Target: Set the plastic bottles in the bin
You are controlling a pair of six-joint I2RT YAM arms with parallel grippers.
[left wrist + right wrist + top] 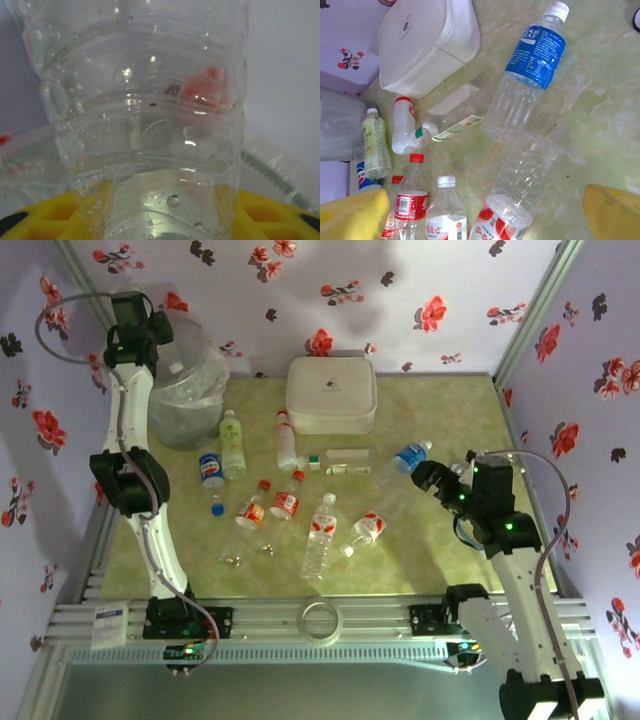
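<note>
The left gripper [160, 338] grasps a clear bottle [150, 125] above the bin [190, 405]. The right gripper [428, 476] is spread wide beside a blue-labelled bottle [408, 457] on the bench [400, 555].

**Colour and Pattern Findings**

Walls [300, 300]: lilac, with scattered red and dark flowers. Table top [440, 540]: pale green, marbled. Box [331, 395], upper centre: white. Bin [185, 400], upper left: translucent grey-white.

Right wrist view:
- Blue-labelled bottle [530, 75], upper right: clear, white print, white cap.
- Pale green bottle [375, 147], left edge: white cap.
- Red-capped bottle [411, 200], bottom: red-white label.

Left wrist view: clear bottle [150, 125], colourless, with a red patch showing through.
</note>
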